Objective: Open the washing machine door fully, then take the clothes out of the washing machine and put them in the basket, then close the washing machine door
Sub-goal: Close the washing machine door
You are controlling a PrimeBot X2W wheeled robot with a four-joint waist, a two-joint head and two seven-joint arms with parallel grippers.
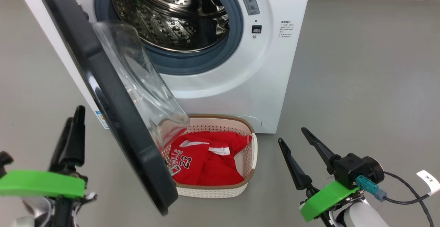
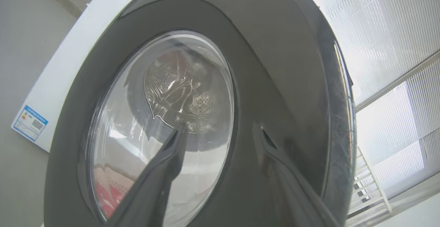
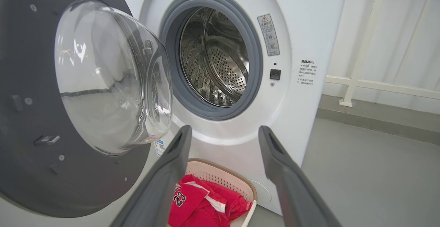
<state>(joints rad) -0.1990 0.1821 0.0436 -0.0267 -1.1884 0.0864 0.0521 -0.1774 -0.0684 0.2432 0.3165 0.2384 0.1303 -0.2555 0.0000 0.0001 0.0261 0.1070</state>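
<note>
Door: the washing machine door (image 1: pixel 103 96) stands swung out on its left-side hinge, away from the washing machine (image 1: pixel 268 82). Its clear domed bowl faces the opening. In the head view its lower rim overlaps the left side of the basket (image 1: pixel 213 191).

Drum (image 1: pixel 172 17): perforated steel, ringed by the grey gasket (image 1: pixel 192 65).

Clothes: the clothes (image 1: pixel 206 161), red with black "23" lettering facing up, lie bunched inside the basket. The basket sits on the floor (image 1: pixel 361 65) just in front of the machine's base, below the opening. Right wrist view confirms: red fabric (image 3: pixel 196 209) inside the cream perforated wall (image 3: pixel 223 175).

Left jaws: on the outer side of the door. In the left wrist view the fingers (image 2: pixel 161 172) stand wide apart, nothing between them, pointed at the door's glossy black face (image 2: pixel 275 65) and glass. Contact with the door: cannot tell. A blue label sticker (image 2: pixel 29 122) shows on the machine's white side.

Right jaws: wide apart and holding nothing. The fingers (image 1: pixel 295 168) point up over the floor to the right of the basket, apart from basket and machine. The right wrist view looks between these fingers (image 3: pixel 161 185) at the opening and the door's dark inner face (image 3: pixel 27 151).
</note>
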